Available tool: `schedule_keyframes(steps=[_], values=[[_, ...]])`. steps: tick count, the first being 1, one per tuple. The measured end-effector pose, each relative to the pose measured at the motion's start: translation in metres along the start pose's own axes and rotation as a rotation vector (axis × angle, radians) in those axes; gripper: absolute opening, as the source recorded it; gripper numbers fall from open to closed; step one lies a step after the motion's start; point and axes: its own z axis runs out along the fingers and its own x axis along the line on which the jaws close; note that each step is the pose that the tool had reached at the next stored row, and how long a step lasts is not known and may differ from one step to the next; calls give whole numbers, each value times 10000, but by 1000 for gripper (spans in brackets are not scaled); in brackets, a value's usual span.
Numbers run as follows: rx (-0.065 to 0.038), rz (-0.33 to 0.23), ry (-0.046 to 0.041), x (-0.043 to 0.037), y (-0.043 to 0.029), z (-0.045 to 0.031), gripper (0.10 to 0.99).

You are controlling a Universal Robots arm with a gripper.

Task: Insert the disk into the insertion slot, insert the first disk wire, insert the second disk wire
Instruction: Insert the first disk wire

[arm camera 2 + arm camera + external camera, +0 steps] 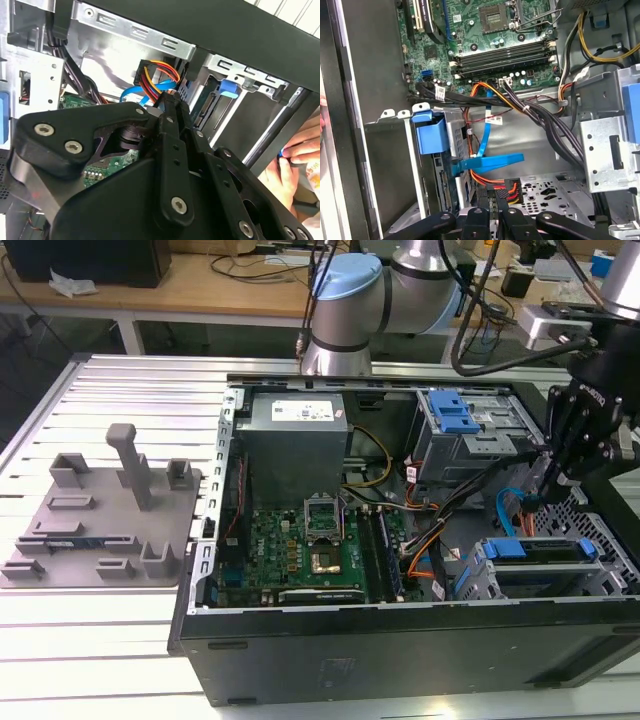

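The disk (540, 575) lies inside the insertion slot (476, 578) at the exterior view's right, its blue carrier (505, 549) along the edge. In the first wrist view the slot's blue tab (430, 133) stands beside the disk's dark face (390, 170). My gripper (553, 480) hangs just behind the slot. Its fingers (484, 202) are shut on a black plug with red, orange and yellow wires (511, 189), also seen in the second wrist view as the coloured wire bundle (156, 75). A flat blue disk wire (490, 162) is plugged into the disk next to it.
A taller grey cage with a blue latch (455, 418) stands behind the slot. The motherboard (305, 545) and power supply (295, 435) fill the case's middle. A grey fixture plate (95, 515) lies on the exterior view's left. A person's hand (295, 157) is beside the case wall.
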Motion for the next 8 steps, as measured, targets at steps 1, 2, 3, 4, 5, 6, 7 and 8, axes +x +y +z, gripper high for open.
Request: schedule_keyframes(steps=[1, 2, 3, 4, 5, 6, 7, 8], values=[[-22, -3, -91, 23, -15, 4, 169], [-29, -12, -104, 34, -20, 5, 169], [-31, -22, -104, 40, -23, 6, 169], [-34, -53, -106, 49, -29, 8, 169], [-34, -77, -105, 52, -32, 8, 169], [-34, -110, -105, 57, -36, 9, 169], [-33, -143, -106, 61, -40, 10, 169], [-32, -181, -106, 65, -44, 10, 169]])
